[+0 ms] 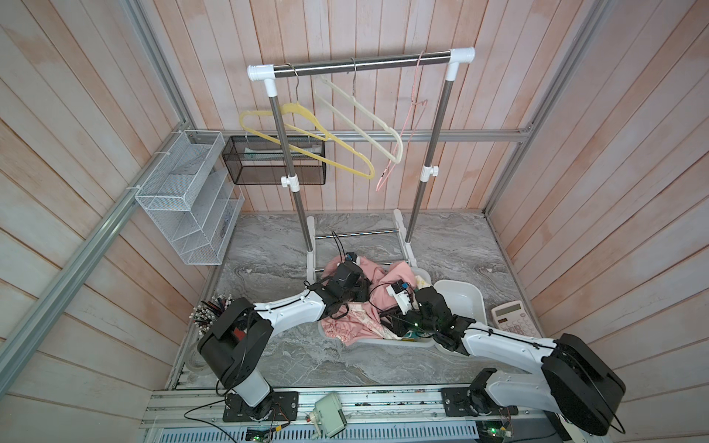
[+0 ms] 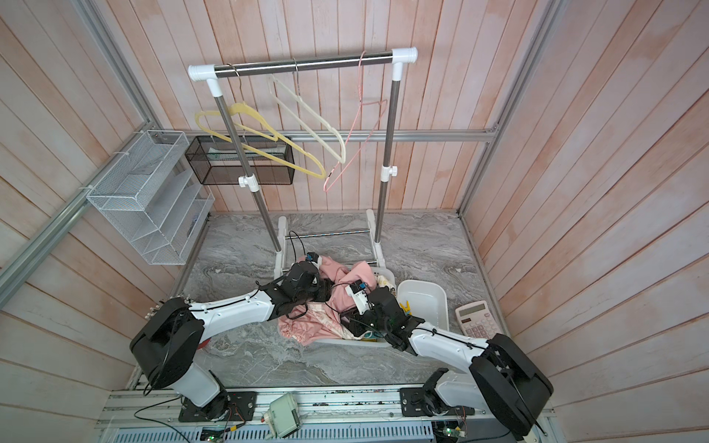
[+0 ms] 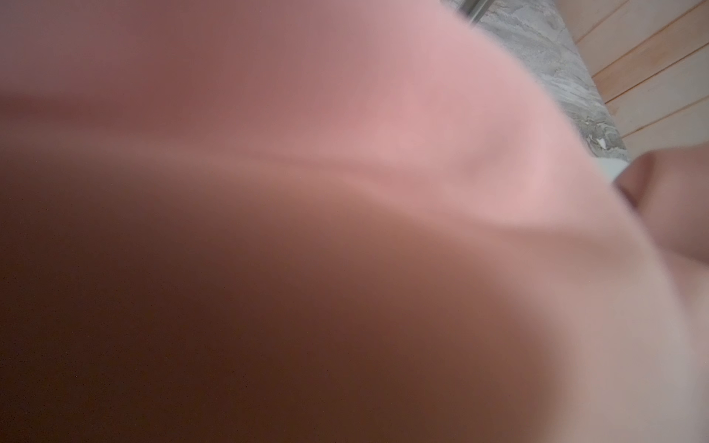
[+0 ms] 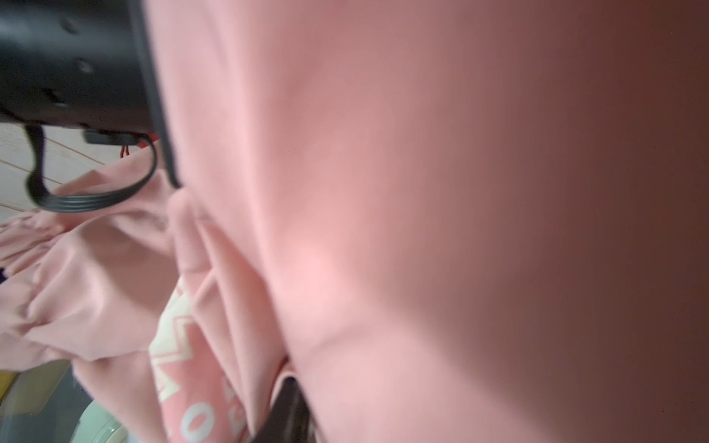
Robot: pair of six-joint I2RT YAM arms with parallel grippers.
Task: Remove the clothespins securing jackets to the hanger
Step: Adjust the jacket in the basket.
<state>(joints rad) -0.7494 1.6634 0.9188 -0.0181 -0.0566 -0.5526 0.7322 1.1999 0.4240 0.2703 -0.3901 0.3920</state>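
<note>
On the left wall we see a white wire-mesh organiser (image 1: 188,199) and beside it a black mesh basket (image 1: 276,161). Below them a bundle of pencils (image 1: 209,310) bristles at the edge of the grey, marble-veined surface (image 1: 307,356). The steel rack (image 1: 383,60) with white plastic joints carries three bare hangers: yellow (image 1: 307,142), cream (image 1: 360,115) and thin pink wire (image 1: 403,130).

In front of it the pink jacket (image 1: 380,295) lies crumpled in a shallow white tray (image 1: 364,341), its cream, pink-printed lining (image 1: 353,324) showing. The left hand (image 1: 358,291) is buried in the soft folds and its wrist view is a pink blur, so we cannot tell whether it is clenched or released. The right hand (image 1: 391,320) presses into the same fabric. One dark finger (image 4: 291,406) shows (its partner is hidden), so we cannot tell its state either.

White block letters (image 4: 180,341) run along the jacket; we read an O but no whole word. A yellow clothespin (image 2: 404,307) lies in the glossy white tub (image 2: 426,303), and a cream calculator (image 2: 477,320) sits at the far right.
</note>
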